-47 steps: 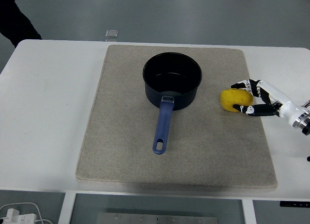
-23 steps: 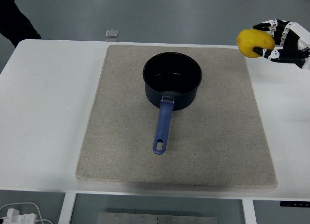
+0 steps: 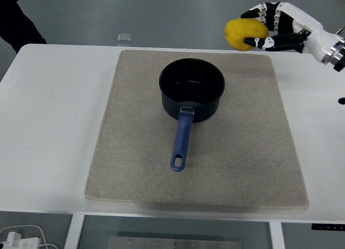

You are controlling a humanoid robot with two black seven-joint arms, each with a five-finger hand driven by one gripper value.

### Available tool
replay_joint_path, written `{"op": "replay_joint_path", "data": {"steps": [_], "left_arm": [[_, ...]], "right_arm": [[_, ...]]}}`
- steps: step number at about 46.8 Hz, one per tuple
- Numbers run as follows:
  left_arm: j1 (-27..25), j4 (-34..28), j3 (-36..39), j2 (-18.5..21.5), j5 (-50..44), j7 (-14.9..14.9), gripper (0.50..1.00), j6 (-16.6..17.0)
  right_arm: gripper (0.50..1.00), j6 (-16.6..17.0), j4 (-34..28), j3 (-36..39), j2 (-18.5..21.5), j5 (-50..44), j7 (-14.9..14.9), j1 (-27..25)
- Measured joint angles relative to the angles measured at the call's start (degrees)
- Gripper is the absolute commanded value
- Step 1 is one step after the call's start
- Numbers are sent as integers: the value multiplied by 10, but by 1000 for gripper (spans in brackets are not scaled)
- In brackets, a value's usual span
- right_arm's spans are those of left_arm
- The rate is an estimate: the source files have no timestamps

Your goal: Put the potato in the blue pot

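Observation:
The yellow potato (image 3: 241, 33) hangs in the air, held in my right hand (image 3: 257, 29), whose black and white fingers (image 3: 268, 12) curl around it. It is high up, to the upper right of the blue pot (image 3: 191, 89) and over the mat's far right edge. The pot stands upright on the beige mat (image 3: 140, 152), its inside dark and bare. Its blue handle (image 3: 181, 141) points toward the table's near edge. My left arm does not show.
A small clear object (image 3: 124, 38) sits at the table's far edge, left of the pot. A person's dark sleeve (image 3: 16, 20) shows at the top left corner. The white table (image 3: 48, 125) extends on both sides of the mat.
My right hand lifted the potato off the mat's right side, raised it high, then carried it leftward toward the pot. The pot has not moved.

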Motion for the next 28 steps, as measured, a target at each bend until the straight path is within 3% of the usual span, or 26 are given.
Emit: {"op": "replay_joint_path", "data": {"steps": [21,28], "left_arm": [[0,2,-1,0,-1,0,996,1],[0,2,-1,0,-1,0,996,1]], "right_arm": [[500,10,-177,-25,238,8,0,16],[500,13,-215,-29,286,7,0,10]]}}
